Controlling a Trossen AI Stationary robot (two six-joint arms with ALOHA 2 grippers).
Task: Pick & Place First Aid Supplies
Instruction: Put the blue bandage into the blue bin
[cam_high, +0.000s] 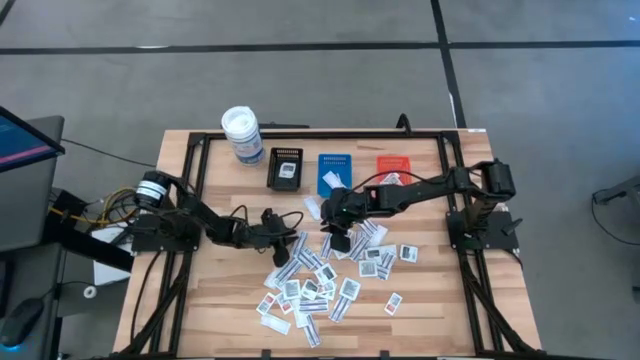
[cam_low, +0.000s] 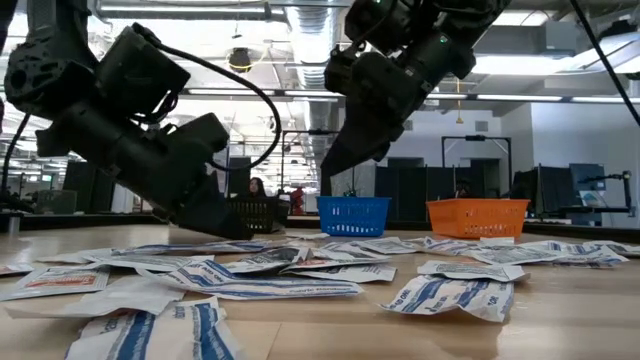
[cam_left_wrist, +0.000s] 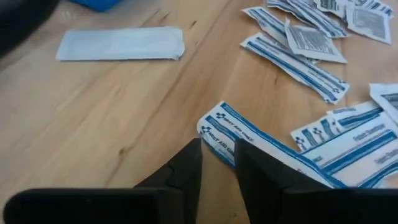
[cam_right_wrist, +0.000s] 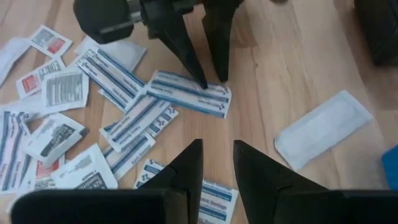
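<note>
A: Where is the left gripper (cam_right_wrist: 208, 74)?
B: Down on the wooden table (cam_high: 220, 300), its 2 fingertips a narrow gap apart on the end of a blue-striped packet (cam_right_wrist: 188, 93), not visibly gripping it.
A: And the right gripper (cam_right_wrist: 217, 163)?
B: Above the packet pile (cam_high: 320, 280), just beside that blue-striped packet, fingers narrowly parted, holding nothing.

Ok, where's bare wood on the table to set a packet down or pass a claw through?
Free: the strip between the canister and the left arm, and the front right corner beyond the packet heap. Crowded: the centre, where the left claw and right claw meet over the packets.
</note>
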